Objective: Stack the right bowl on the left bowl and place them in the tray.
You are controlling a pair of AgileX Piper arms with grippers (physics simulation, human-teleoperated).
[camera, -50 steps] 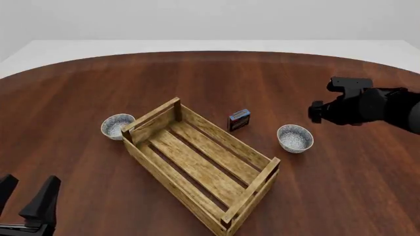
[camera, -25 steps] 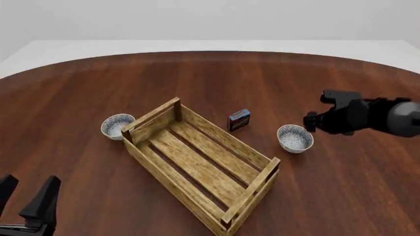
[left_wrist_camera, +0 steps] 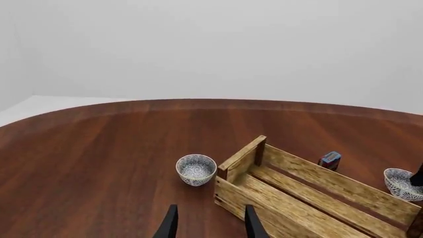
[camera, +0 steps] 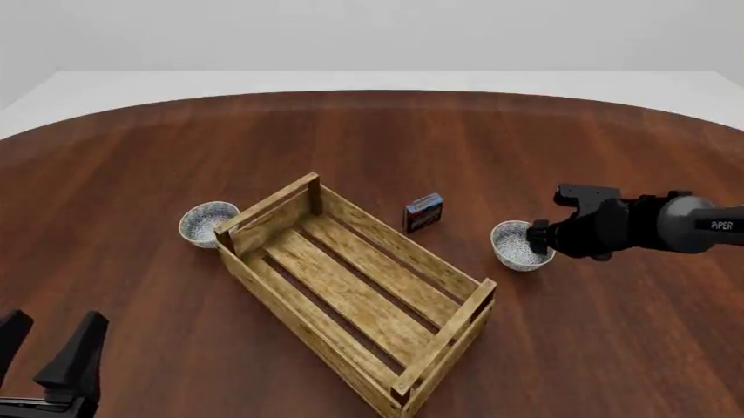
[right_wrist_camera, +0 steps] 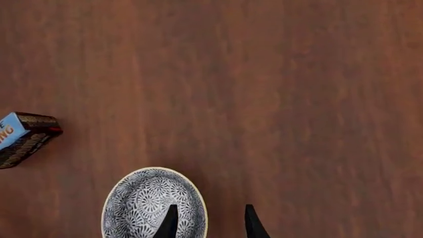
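Ceramic-looking right bowl (camera: 520, 245) sits right of tray (camera: 355, 287), just beyond its right end; likely light, rigid, slick, chippable. Best hold: pinch rim wall. Right gripper (right_wrist_camera: 208, 221) spread, one finger inside rim, one outside, nothing held. Small dark box (camera: 423, 212) near tray's far side. Left bowl (camera: 207, 222) touching or just beside tray's left corner. Left gripper (left_wrist_camera: 208, 223) open, idle near tray. Open table right of tray.

2 bowls (camera: 208, 221) (camera: 518, 245) — 1 tray (camera: 355, 292), 1 small box (camera: 423, 212), 2 pincers (camera: 47, 366) (camera: 539, 237).

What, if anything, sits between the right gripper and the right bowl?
Nothing visible. The right gripper is open directly over the right bowl, one finger over its inside and one outside the rim. The small box stands off toward the tray.
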